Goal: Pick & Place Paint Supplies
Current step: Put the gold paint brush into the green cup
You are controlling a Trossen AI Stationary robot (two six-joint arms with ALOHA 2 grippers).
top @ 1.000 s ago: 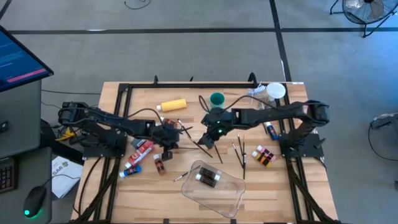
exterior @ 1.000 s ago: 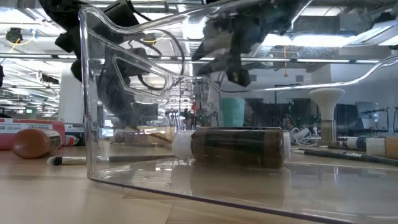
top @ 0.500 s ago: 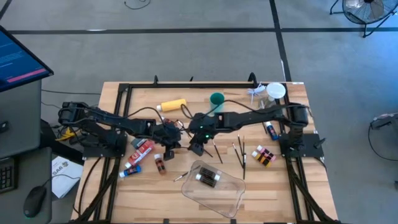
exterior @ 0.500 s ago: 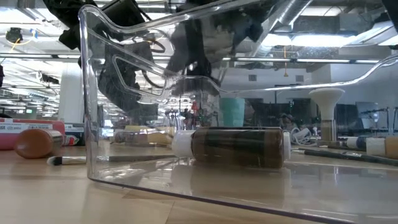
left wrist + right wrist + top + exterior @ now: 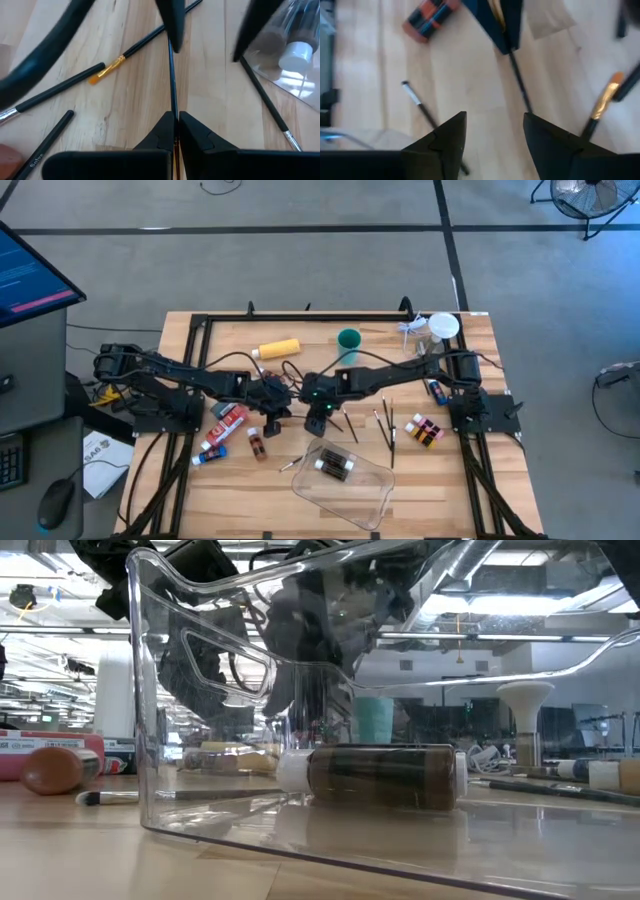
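Observation:
My left gripper (image 5: pixel 280 397) is shut on a thin dark paint brush (image 5: pixel 171 80) over the table's middle. My right gripper (image 5: pixel 318 416) has come in from the right and stands open. Its two fingers (image 5: pixel 172 22) stand beside the brush's free end (image 5: pixel 526 105); I cannot tell whether they touch it. More loose brushes (image 5: pixel 60 87) lie flat on the wood around them. A brown bottle with a white cap (image 5: pixel 380 777) lies on its side in the clear tray (image 5: pixel 350 488). My left gripper pinches the brush's shaft (image 5: pixel 173 116) between its two fingertips, at one end of the brush, where a yellowish part shows between the fingers. The shaft runs on forward along the line of the fingers, slanting down toward my right gripper.
The teal cup (image 5: pixel 348 339) stands and a yellow bottle (image 5: pixel 279 348) lies toward the far edge. Red and blue tubes (image 5: pixel 226 423) and a small brown bottle (image 5: pixel 258 444) lie left of middle. Brushes (image 5: pixel 386 425) and small bottles (image 5: pixel 424 430) lie at the right.
My right gripper has moved toward the table's left and downward, from beside the teal cup to the free end of the brush in my left gripper, rolling its wrist on the way.

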